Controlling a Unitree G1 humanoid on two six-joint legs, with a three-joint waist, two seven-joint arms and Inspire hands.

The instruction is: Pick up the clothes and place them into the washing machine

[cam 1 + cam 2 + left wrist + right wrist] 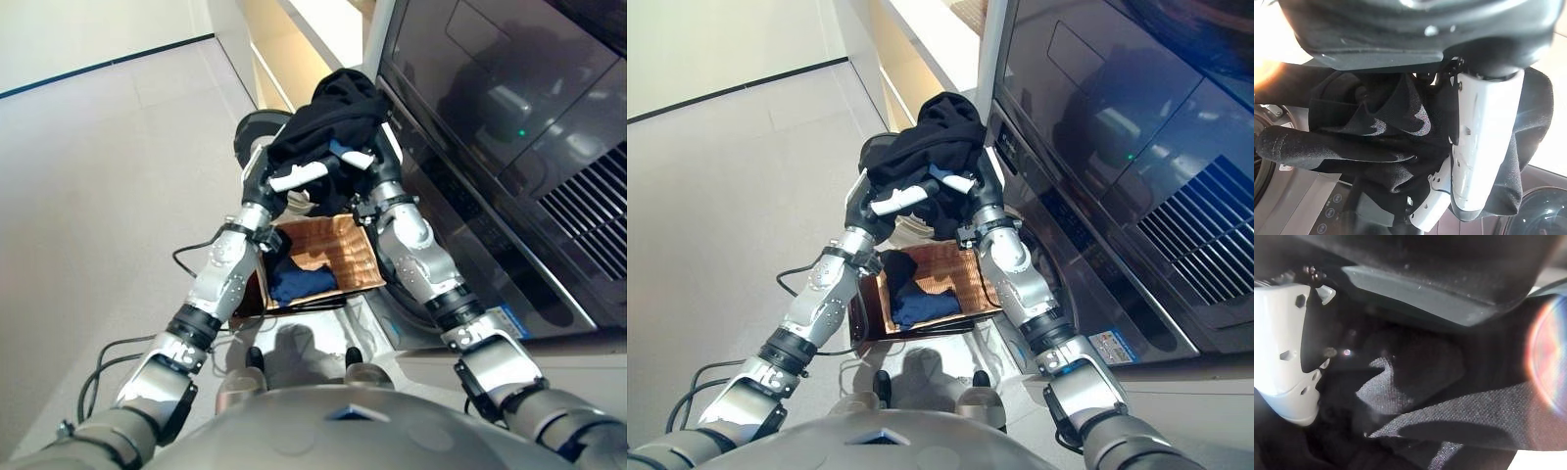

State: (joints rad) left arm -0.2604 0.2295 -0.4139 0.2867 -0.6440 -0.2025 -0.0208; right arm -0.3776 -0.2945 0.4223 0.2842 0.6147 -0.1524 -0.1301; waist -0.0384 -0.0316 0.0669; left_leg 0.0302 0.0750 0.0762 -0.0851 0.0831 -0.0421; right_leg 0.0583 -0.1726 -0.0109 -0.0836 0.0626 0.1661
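The left hand (294,178) had its white-covered thumb and dark fingers spread open against a bundle of black clothes (333,117), and the right hand (355,159) pinched the same bundle from the other side with its own white-covered thumb pressed into the cloth. Held by the right hand, the bundle hung in the air just beside the dark front of the washing machine (490,127) and above a brown basket (338,250) on the floor. A blue garment (299,281) lay in that basket, beside the machine's base.
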